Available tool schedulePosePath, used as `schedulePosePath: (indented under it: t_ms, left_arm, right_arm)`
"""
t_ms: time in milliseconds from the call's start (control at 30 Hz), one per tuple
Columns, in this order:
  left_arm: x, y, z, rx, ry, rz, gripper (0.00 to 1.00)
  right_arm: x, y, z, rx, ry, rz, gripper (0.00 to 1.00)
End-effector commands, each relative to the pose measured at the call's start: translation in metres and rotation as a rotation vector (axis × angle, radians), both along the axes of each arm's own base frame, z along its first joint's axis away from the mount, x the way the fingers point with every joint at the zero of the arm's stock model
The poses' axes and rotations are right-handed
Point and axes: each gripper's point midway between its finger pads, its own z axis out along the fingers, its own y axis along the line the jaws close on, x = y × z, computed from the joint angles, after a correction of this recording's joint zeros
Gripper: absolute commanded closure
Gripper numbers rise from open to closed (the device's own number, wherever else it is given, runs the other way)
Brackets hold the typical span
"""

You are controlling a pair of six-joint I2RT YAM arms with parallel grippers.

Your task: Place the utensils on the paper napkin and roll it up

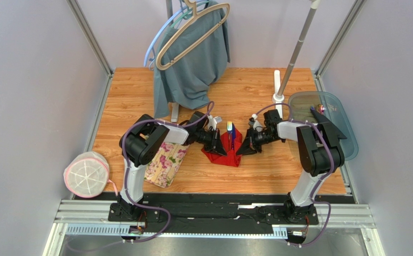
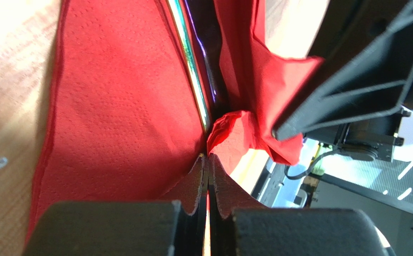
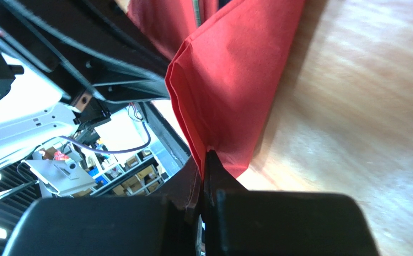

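On the bench (image 1: 246, 90), midway between the arms, the red napkin (image 1: 225, 158) is held up by its right side, forming a trough. The left tool (image 2: 208, 161) is pressed together by the near ends of the utensils' handles. The right tool (image 3: 205, 158) is clamped on the right edge, with a red fold rising from its tips. The utensils (image 1: 230, 129) lie along the trough, heads poking out the far end. The left wrist view shows a greenish handle (image 2: 190, 64) and a purple handle (image 2: 207, 58) in the crease. A floral cloth (image 1: 166, 160) lies to the left.
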Motion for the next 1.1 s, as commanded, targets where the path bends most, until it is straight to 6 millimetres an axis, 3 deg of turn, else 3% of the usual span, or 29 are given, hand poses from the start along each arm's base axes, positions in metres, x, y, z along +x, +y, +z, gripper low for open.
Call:
schedulePosePath:
  t_ms: [0,1067]
  left_arm:
    - [0.008,-0.006,-0.001,0.014,-0.038,-0.008,1.0]
    - [0.008,-0.006,-0.005,0.033,-0.031,-0.008,1.0]
  right_arm:
    - [0.007,0.011,0.023,0.045,-0.056,0.025,1.0]
    - [0.021,0.046,0.014,0.095,-0.001,-0.005,1.0]
